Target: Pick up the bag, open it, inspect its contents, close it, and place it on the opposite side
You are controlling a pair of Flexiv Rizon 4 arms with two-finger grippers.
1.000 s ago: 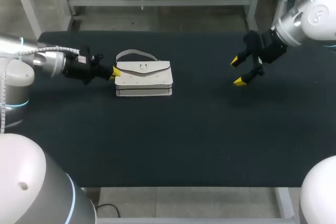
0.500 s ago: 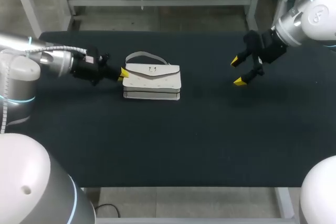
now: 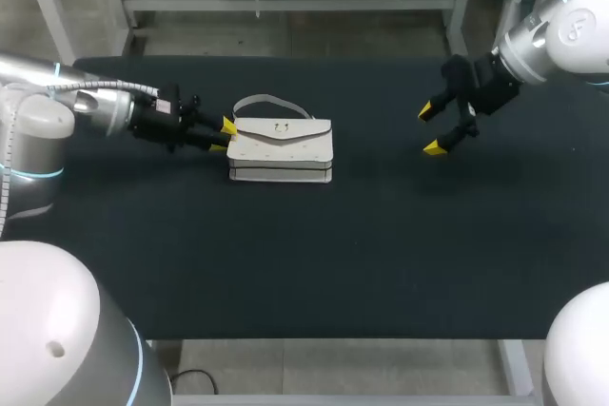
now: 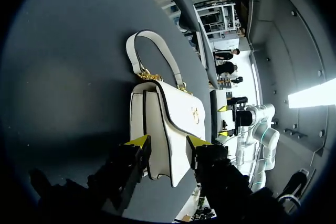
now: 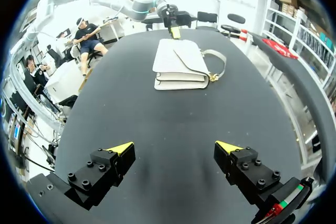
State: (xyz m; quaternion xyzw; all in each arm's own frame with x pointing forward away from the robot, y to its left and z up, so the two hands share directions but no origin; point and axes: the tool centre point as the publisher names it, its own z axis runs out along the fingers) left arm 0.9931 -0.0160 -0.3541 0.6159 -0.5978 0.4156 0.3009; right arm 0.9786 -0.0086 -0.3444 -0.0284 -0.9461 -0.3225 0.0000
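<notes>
The white bag (image 3: pixel 281 145) lay flat on the counter (image 3: pixel 333 254), a little left of its middle and nearer its far edge. The left jaws were opening around the bag's end. The right jaws hung wide open over the counter's right side.

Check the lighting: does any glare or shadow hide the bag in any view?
Head view: even light, white bag plain on the dark table. Left wrist view: left pincer dark in shadow, bag readable. Right wrist view: bright glare beyond the table, bag unaffected.
</notes>
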